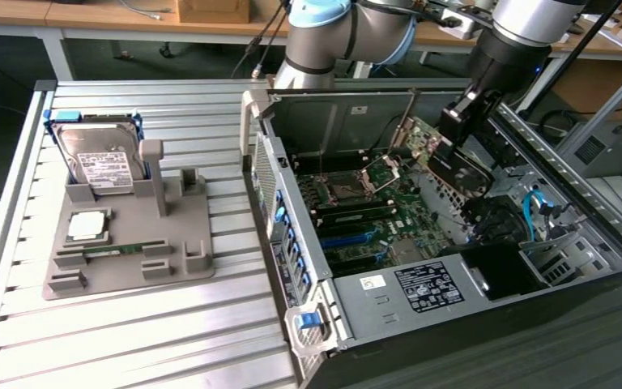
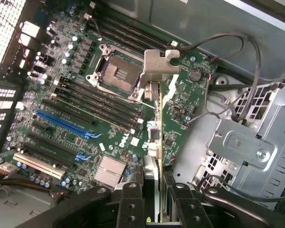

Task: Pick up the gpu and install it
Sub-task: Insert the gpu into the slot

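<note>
Exterior view: end effector (image 1: 460, 121) closed on gpu (image 1: 440, 158). Card held tilted above motherboard (image 1: 359, 211), inside open computer case (image 1: 570, 190), toward exterior view's right. Hard drive (image 1: 100, 162) stands in grey holder (image 1: 127, 251) on surface (image 1: 127, 340), well apart.

Wrist view: fingers (image 2: 132, 202) clamp gpu (image 2: 153, 135), seen edge-on. Silver bracket (image 2: 159, 61) at far end, over motherboard (image 2: 85, 99).

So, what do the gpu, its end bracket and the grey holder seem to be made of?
The gpu looks like green circuit-board laminate, matt, with dark plastic-looking parts. Its bracket seems bare sheet metal: silver, folded, dully shiny. The grey holder looks like matt plastic, uniform in colour; moulded or printed, I cannot tell.
</note>
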`<action>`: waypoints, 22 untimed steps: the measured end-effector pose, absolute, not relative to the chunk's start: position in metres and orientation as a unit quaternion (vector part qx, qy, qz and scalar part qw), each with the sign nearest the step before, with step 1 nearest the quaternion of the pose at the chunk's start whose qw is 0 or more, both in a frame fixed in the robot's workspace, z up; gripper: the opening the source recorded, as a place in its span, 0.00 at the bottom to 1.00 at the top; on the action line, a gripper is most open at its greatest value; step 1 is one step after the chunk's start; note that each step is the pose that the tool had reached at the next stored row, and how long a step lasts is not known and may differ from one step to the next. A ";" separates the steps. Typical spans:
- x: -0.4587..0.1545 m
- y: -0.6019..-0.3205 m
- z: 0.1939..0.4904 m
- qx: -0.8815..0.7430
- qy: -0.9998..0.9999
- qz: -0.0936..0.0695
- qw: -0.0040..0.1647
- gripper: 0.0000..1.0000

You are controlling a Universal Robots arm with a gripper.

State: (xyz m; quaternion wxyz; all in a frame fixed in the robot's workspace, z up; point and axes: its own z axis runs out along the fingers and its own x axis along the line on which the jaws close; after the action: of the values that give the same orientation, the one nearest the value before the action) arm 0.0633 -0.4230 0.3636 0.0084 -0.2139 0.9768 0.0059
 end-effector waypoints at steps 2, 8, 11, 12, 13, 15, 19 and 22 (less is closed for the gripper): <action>0.063 -0.423 0.364 -0.218 0.976 0.006 0.008 0.27; 0.063 -0.423 0.364 -0.247 0.969 0.006 0.008 0.27; 0.063 -0.423 0.364 -0.263 0.965 0.006 0.008 0.27; 0.063 -0.423 0.364 -0.268 0.963 0.006 0.008 0.27; 0.063 -0.423 0.364 -0.274 0.962 0.006 0.008 0.27; 0.063 -0.423 0.364 -0.286 0.958 0.006 0.008 0.27; 0.063 -0.423 0.364 -0.311 0.950 0.007 0.008 0.27; 0.063 -0.423 0.364 -0.332 0.943 0.007 0.008 0.27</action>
State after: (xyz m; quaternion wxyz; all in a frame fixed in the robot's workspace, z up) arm 0.0630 -0.4230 0.3636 0.0076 -0.3323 0.9431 0.0068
